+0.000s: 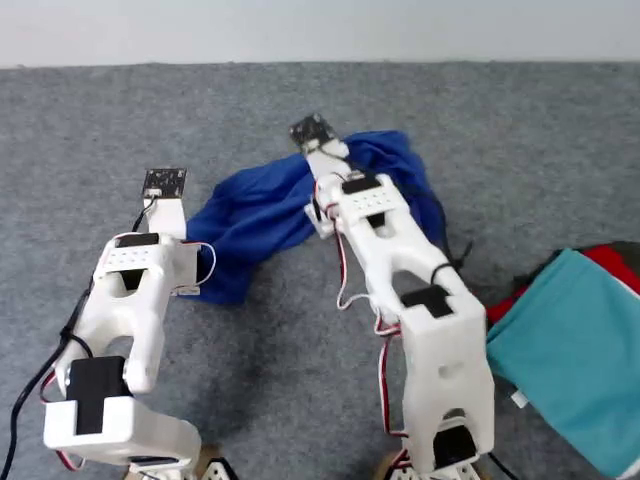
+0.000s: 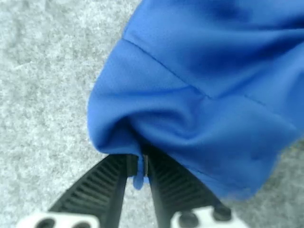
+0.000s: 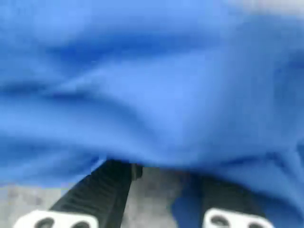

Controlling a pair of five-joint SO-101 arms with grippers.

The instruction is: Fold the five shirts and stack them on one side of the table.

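Looking down over the grey table (image 1: 90,130), you have a blue shirt (image 1: 262,212) lying bunched near the middle and stretched between your two arms. It is rumpled, not folded.

Your left gripper (image 2: 141,164) sits at the shirt's left end. Its jaws are clenched on a small pinch of blue cloth, with a fold of fabric squeezed between the two black ribbed fingers (image 2: 111,178). From that pinch the cloth fans out in soft creases, and bare table shows beside it.

Your right gripper (image 3: 166,176) is over the shirt's other end, farther from the arm bases. Its jaws are spread apart, with grey table and a little blue cloth showing in the gap. The shirt drapes across just past the fingertips, and you cannot tell whether either finger touches it.

Well apart from the blue shirt, at the right edge of the table, a teal shirt (image 1: 570,340) lies folded on top of a red shirt (image 1: 612,262).
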